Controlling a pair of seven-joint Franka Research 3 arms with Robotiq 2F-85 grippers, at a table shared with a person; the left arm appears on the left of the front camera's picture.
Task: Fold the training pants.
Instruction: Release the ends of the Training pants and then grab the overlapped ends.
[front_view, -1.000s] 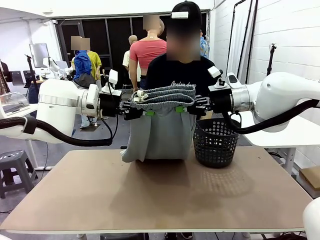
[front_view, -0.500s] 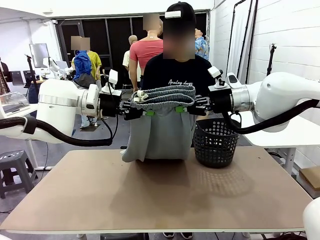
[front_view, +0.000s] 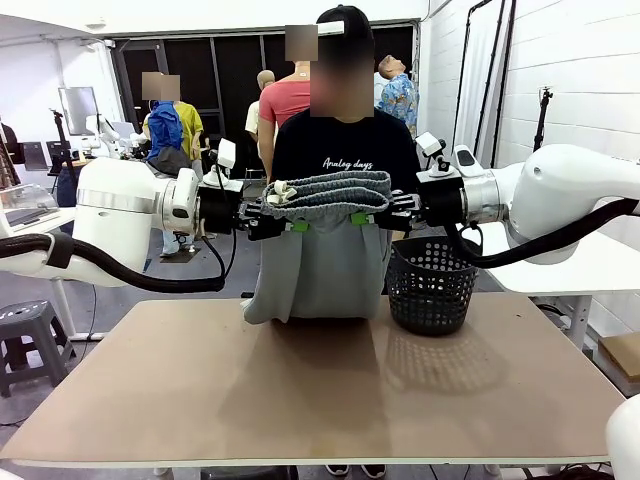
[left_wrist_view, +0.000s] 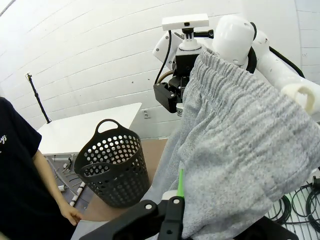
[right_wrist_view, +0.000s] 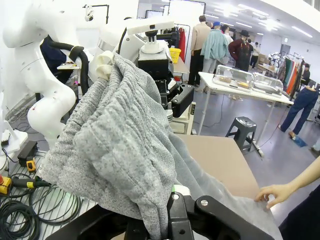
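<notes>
Brown tabletop (front_view: 300, 400), busy workshop behind, person standing at far edge. Left gripper (front_view: 296, 226) clamped on one end of gathered waistband. Light grey soft-fabric training pants (front_view: 320, 265) hang stretched between both arms above far edge, lower end touching tabletop. Right gripper (front_view: 359, 218) clamped on other waistband end. Black perforated basket (front_view: 430, 285) just beside pants, toward far right corner. Likely step: lay-down for fold. Lower both grippers together, keep waistband level and taut, drag toward near edge, steer clear of basket.

Bright overhead light; soft shadows on the counter (front_view: 180, 400) below the left gripper (front_view: 293, 224) and right gripper (front_view: 362, 217); wrist views bend.
</notes>
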